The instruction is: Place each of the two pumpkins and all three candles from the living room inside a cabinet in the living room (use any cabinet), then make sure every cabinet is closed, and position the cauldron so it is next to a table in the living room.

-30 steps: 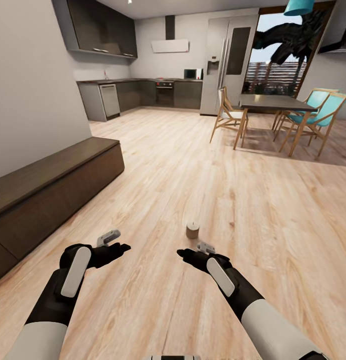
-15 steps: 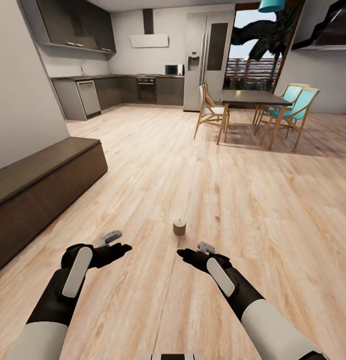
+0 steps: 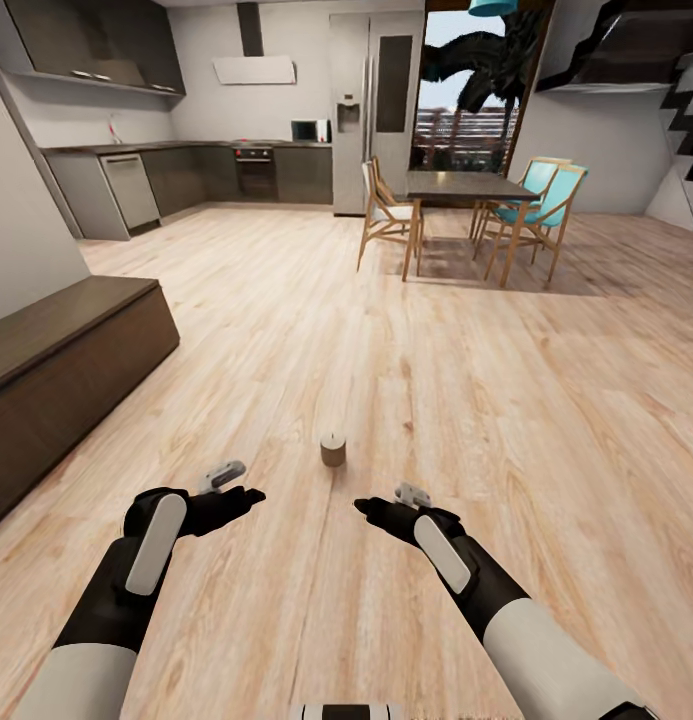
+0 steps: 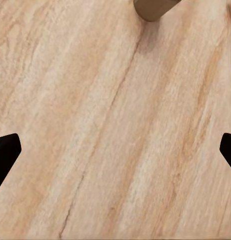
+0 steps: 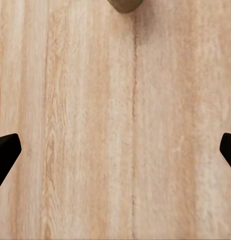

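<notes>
At the far left of the head view the long, low dark-brown cabinet [image 3: 66, 370] runs along the wall, its plain fronts all flush and shut. Nearer, the left gripper [image 3: 248, 493] hovers above the wooden floor [image 3: 546, 400] with its two fingers spread wide and nothing between them; in the left wrist view the dark fingertips [image 4: 5, 150] show at the side edges over bare planks, and the candle's base at the top edge. Between the two grippers and a little farther out, one candle [image 3: 333, 450] stands upright on the floor, touching neither. To its right the right gripper [image 3: 371, 508] also hangs empty with its fingers spread. Far beyond, right of centre, a dark dining table [image 3: 456, 185] stands with wooden and teal chairs [image 3: 536, 200] around it.
</notes>
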